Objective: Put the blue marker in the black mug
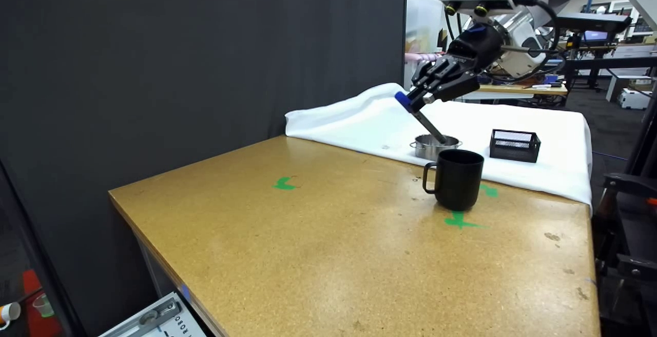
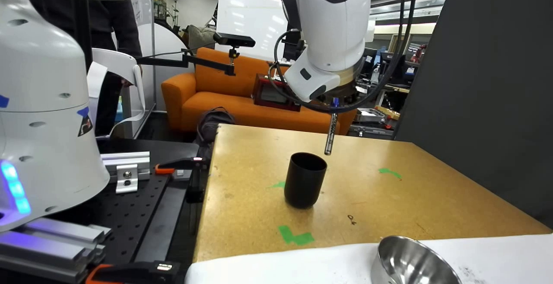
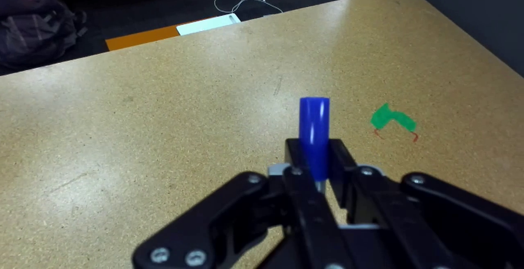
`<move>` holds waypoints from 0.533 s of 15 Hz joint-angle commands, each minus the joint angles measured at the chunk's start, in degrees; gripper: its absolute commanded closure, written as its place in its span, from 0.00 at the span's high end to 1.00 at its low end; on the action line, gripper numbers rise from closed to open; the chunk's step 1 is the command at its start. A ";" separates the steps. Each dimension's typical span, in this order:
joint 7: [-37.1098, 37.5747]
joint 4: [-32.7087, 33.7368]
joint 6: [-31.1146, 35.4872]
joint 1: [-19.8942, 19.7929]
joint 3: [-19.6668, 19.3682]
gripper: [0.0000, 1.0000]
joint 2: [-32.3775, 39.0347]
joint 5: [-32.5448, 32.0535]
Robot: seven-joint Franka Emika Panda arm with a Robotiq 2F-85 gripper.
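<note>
The black mug [image 1: 458, 182] stands upright on the wooden table, and it also shows in an exterior view [image 2: 305, 182]. My gripper [image 1: 420, 100] is shut on the blue marker [image 1: 430, 125] near its blue cap. In the wrist view the cap [image 3: 314, 121] stands between the fingertips [image 3: 314, 156]. The marker's grey body slants down in the air, and its lower tip is outside the mug, close to the rim's height. It also shows in an exterior view [image 2: 331, 135], its tip just to the side of the mug's rim. The mug is out of the wrist view.
A silver metal pot [image 1: 425, 151] stands on a white cloth [image 1: 359, 116] beside the mug; it also shows in an exterior view [image 2: 410, 262]. A black mesh basket [image 1: 514, 146] sits on the cloth. A dark panel [image 1: 205, 60] borders the wooden table [image 1: 308, 244].
</note>
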 commanded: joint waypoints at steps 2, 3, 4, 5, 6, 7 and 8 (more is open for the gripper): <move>-4.09 -3.24 -2.67 -9.76 5.93 0.05 4.43 3.54; -4.43 -4.09 -2.78 -11.40 7.02 0.05 5.32 3.65; -4.86 -4.89 -2.91 -13.09 8.10 0.05 6.53 3.80; -5.29 -5.69 -3.15 -14.83 9.03 0.05 7.96 3.98; -5.36 -6.43 -3.47 -16.40 9.73 0.05 9.26 4.03; -6.06 -7.12 -4.16 -18.07 10.29 0.05 10.64 4.34; -6.94 -7.71 -4.85 -19.52 10.62 0.05 11.67 4.80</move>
